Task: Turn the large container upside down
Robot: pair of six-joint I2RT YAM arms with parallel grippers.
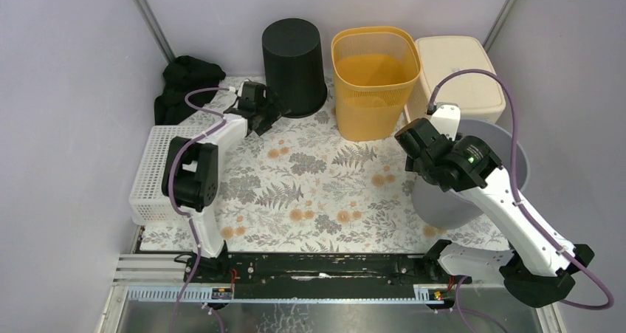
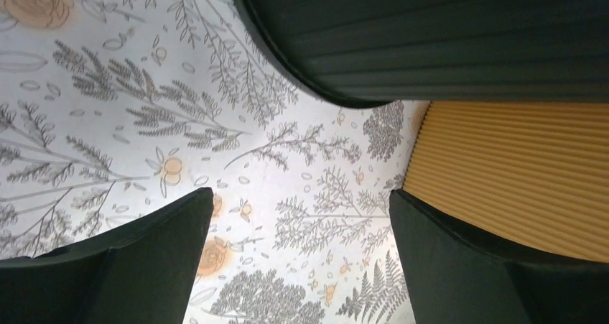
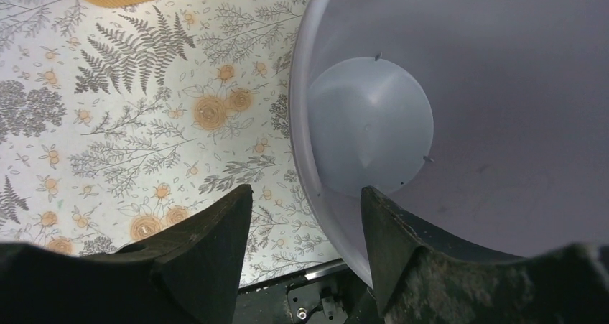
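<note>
Currently looking at the grey bin (image 1: 450,204) (image 3: 467,87), standing mouth up at the right side of the table (image 1: 317,185), just in front of the cream box (image 1: 458,67); not yet turned over. Seeing down inside it to the round bottom in the right wrist view. Not being able to tell if it is leaning or upright.

Straddling its left rim with the right gripper (image 1: 422,154) (image 3: 305,195): one finger outside over the floral cover, the other inside the bin, jaws standing partly apart with the wall between them, not pinching it, so holding nothing.

Hovering with the left gripper (image 1: 269,111) (image 2: 301,195) at the back left, jaws spread wide and gripping nothing, low over the table and just beside the foot of the black bin (image 1: 294,63) (image 2: 431,36), which is already standing bottom up. Finding the orange basket (image 1: 373,89) (image 2: 517,173) next to it on the right, mouth up. Noting further a white basket (image 1: 155,170) at the left edge and a black cloth (image 1: 184,82) behind it.
</note>
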